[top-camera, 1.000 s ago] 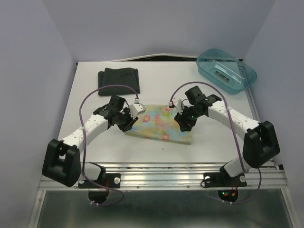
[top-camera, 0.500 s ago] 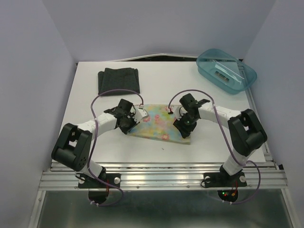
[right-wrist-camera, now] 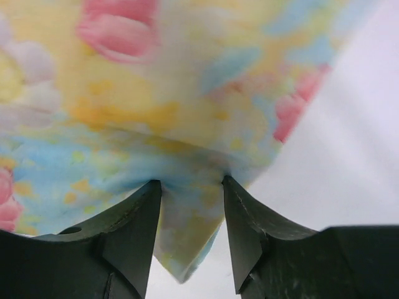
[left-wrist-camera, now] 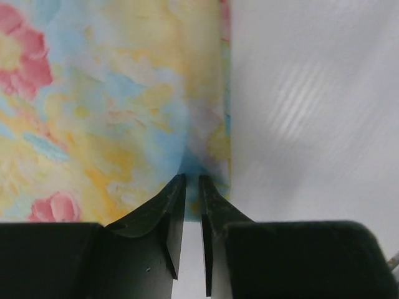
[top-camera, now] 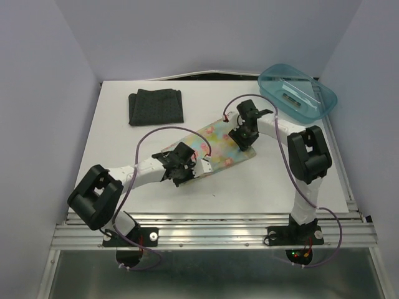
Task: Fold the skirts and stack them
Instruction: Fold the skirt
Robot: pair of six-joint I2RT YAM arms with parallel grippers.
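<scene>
The pastel floral skirt [top-camera: 219, 144] lies as a slanted strip at mid-table, running from near left to far right. My left gripper [top-camera: 187, 167] is shut on its near-left edge; in the left wrist view the jaws [left-wrist-camera: 192, 177] pinch the hem of the floral cloth [left-wrist-camera: 112, 93]. My right gripper [top-camera: 243, 136] is part open at its far-right end; in the right wrist view a bunched corner of the cloth [right-wrist-camera: 156, 93] sits between the fingers [right-wrist-camera: 191, 180]. The dark charcoal skirt [top-camera: 156, 107] lies folded at the back left, apart from both grippers.
A translucent teal bin [top-camera: 297, 92] stands at the back right corner, close behind the right arm. The white table [top-camera: 124, 149] has grey walls on three sides and a metal rail along the near edge.
The floral skirt has swung round to a slant. My left gripper moved right and nearer with its edge. My right gripper moved back toward the bin with its end.
</scene>
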